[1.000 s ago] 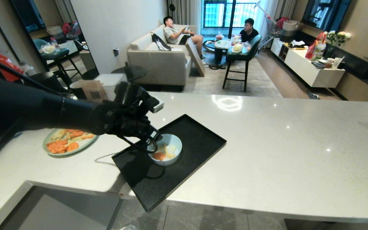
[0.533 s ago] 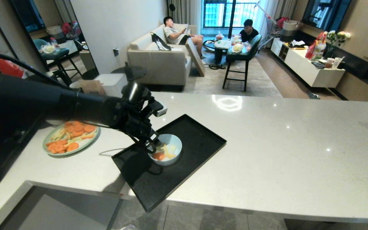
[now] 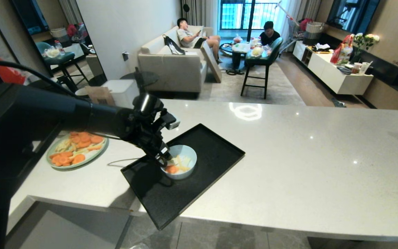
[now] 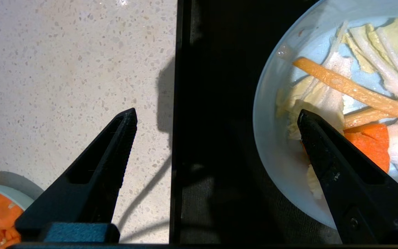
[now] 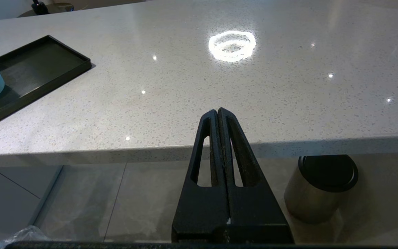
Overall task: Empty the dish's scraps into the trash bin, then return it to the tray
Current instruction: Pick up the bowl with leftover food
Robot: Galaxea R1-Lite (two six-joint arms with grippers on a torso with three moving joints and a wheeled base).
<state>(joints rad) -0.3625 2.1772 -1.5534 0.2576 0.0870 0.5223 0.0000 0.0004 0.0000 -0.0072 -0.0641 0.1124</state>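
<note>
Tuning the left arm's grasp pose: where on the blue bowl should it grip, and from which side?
Pinch the dish by its thin upright rim on the side nearest the left gripper, coming from above. The open jaws already straddle that wall, one finger over the scraps, the other outside. The tray rim is low, so no obstruction.

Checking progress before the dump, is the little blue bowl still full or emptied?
Still full: the bowl sits upright on the tray holding scraps.

No lettering, label, brand or number can be read anywhere from where I stand. Nothing on the counter bears print.
</note>
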